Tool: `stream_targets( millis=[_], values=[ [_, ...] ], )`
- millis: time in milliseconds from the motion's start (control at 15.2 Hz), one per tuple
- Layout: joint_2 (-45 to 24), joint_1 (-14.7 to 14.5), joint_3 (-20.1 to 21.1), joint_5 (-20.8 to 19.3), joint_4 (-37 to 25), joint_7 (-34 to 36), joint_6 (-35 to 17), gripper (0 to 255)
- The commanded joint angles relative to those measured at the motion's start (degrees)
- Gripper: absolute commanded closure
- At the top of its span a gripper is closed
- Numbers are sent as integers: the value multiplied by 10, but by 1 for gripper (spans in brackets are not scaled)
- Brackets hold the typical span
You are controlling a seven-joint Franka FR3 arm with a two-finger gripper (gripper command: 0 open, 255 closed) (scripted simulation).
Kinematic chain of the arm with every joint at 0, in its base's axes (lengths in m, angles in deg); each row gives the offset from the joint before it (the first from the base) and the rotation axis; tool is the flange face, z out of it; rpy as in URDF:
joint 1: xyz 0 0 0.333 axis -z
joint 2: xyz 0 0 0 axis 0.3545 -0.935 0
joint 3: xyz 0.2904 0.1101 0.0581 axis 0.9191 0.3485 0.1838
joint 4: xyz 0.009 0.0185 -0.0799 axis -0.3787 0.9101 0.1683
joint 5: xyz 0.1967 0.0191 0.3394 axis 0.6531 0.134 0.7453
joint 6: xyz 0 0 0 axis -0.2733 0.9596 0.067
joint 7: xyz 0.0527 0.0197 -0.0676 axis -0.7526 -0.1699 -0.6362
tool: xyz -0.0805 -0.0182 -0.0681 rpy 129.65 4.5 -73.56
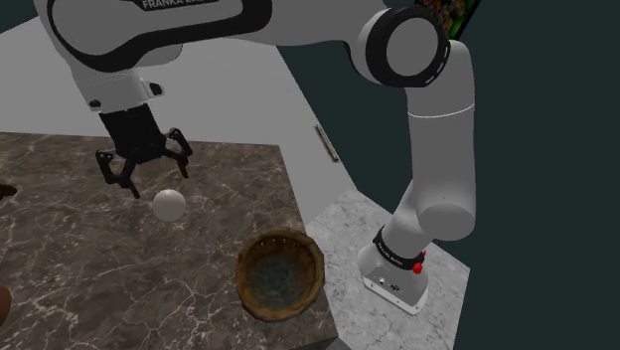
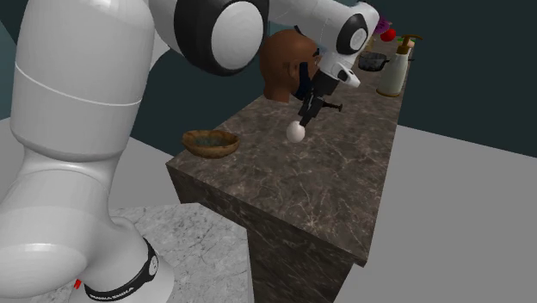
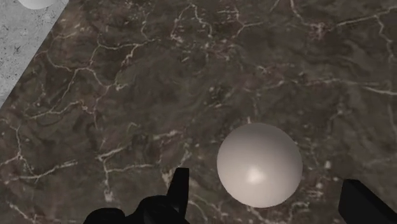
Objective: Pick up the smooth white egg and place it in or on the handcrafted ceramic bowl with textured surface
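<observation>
A smooth white egg (image 1: 170, 205) lies on the dark marble counter (image 1: 70, 249); it also shows as egg (image 2: 297, 132) and egg (image 3: 259, 165). My black gripper (image 1: 147, 175) hangs open just above and slightly behind it. In the wrist view the egg sits between the spread fingers (image 3: 180, 184), untouched, with the gripper (image 3: 267, 202) low over it. The brown textured ceramic bowl (image 1: 280, 273) with a dark greenish inside stands near the counter's front corner, toward the stand; it appears as bowl (image 2: 210, 142) near the counter's edge.
A brown rounded head-shaped object (image 2: 285, 64) stands at the counter's far side behind the gripper. A soap dispenser (image 2: 394, 67), a dark pot (image 2: 373, 60) and red items sit at the far end. The grey stone stand (image 1: 397, 288) is beside the counter.
</observation>
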State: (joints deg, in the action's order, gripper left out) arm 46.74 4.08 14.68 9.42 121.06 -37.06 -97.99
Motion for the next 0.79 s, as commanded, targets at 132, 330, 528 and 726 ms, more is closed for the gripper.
stream_targets(
  millis=[132,330,528,726],
  values=[
    [-7,-3,0,0,16,5,-20,0],
    [-1,-1,0,2,47,4,-45,0],
    [1,-1,1,2,62,3,-58,0],
    [1,-1,0,2,62,3,-58,0]
  ],
)
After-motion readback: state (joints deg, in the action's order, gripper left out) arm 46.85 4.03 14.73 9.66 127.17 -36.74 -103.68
